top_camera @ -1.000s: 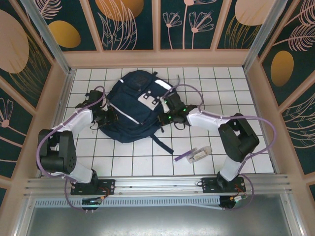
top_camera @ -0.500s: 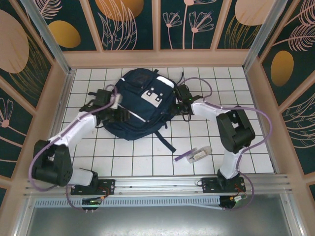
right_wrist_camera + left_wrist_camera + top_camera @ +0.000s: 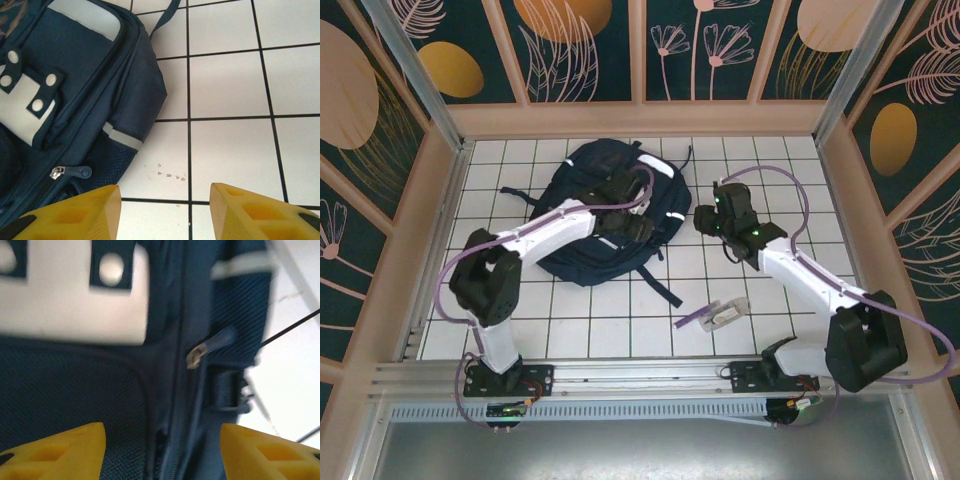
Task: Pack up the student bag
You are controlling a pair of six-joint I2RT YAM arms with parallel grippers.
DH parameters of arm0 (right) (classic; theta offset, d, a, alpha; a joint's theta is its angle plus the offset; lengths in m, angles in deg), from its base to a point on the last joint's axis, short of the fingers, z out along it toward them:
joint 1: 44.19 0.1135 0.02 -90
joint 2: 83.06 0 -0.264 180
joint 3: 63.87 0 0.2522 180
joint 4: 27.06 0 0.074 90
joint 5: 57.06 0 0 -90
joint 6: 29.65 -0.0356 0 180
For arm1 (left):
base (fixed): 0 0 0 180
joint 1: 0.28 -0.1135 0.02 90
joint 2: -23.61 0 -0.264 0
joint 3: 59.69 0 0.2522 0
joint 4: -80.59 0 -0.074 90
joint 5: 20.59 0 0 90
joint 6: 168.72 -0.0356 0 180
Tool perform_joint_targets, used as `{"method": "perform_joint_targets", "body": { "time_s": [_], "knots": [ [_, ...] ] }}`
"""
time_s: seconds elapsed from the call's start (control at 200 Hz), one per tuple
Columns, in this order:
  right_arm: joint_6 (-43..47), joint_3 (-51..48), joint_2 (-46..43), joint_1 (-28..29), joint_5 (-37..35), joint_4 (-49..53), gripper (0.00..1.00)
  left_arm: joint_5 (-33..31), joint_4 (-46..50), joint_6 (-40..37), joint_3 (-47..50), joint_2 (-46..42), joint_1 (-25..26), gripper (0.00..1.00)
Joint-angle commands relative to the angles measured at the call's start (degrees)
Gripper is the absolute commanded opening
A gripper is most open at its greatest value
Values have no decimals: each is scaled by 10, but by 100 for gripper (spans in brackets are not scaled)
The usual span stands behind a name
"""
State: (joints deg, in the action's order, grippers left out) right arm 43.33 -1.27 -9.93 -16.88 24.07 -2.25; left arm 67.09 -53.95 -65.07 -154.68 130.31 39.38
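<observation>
— Well, what is seen at the left?

— The left arm is stretched from its base across the student bag (image 3: pixel 582 170). The bag is laid flat on the white tiled table (image 3: pixel 800 180), towards the far side and left of the middle. The left gripper (image 3: pixel 162 455) is held over the bag's front. Its yellow fingers (image 3: pixel 65 450) are spread apart and nothing is clasped between them; navy fabric is seen through the gap.

— And what is shown beneath that claw?

— A light grey patch (image 3: pixel 70 300) with dark tabs is seen at the upper left of the wrist view. A metal zipper pull (image 3: pixel 199 354) is found to its right, below a white stripe. The view is blurred, so whether the zip is done up cannot be told.

— What is found further right?

— The right gripper (image 3: pixel 165 207) is held just beside the bag's right edge, over bare tile. Its fingers are parted too, and nothing is gripped. A dark strap (image 3: pixel 655 288) is trailed from the bag towards the near edge. A small pale object with a purple stick (image 3: pixel 715 315) is laid to the right of the strap's end, well apart from both grippers.
</observation>
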Motion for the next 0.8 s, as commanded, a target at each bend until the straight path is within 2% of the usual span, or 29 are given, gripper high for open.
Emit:
{"method": "perform_joint_targets", "body": {
  "time_s": [0.0, 0.075, 0.12, 0.14, 0.205, 0.245, 0.33, 0.43, 0.53, 0.661, 0.796],
  "knots": [
    [-11, -31, -37, -1, 32, -38, 51, -69, 63, 68, -23, 20, 0, 61],
    [-6, -57, -55, -1, 76, -68, 51, -57, 77, 80, -35, 48, 0, 61],
    [3, -71, -60, 1, 120, -86, 49, -72, 88, 91, -47, 63, 0, 55],
    [8, -75, -61, 2, 134, -93, 49, -79, 92, 96, -53, 67, 0, 49],
    [30, -87, -61, 8, 181, -112, 47, -93, 105, 106, -81, 76, 0, 14],
    [58, -93, -59, 12, 221, -122, 46, -79, 114, 108, -106, 77, 0, 0],
    [153, -108, -50, 18, 306, -151, 46, -20, 124, 112, -155, 66, 0, 0],
    [349, -116, -33, 21, 421, -186, 47, 62, 134, 118, -192, 55, -2, 0],
    [522, -96, 7, 21, 455, -187, 47, 129, 162, 111, -227, 63, -1, 0],
    [639, -66, 64, 2, 457, -202, 50, 162, 166, 97, -233, 59, -5, 0],
    [665, -63, 99, -34, 513, -263, 52, 245, 116, 116, -192, 41, -18, 0]
  ]
}}
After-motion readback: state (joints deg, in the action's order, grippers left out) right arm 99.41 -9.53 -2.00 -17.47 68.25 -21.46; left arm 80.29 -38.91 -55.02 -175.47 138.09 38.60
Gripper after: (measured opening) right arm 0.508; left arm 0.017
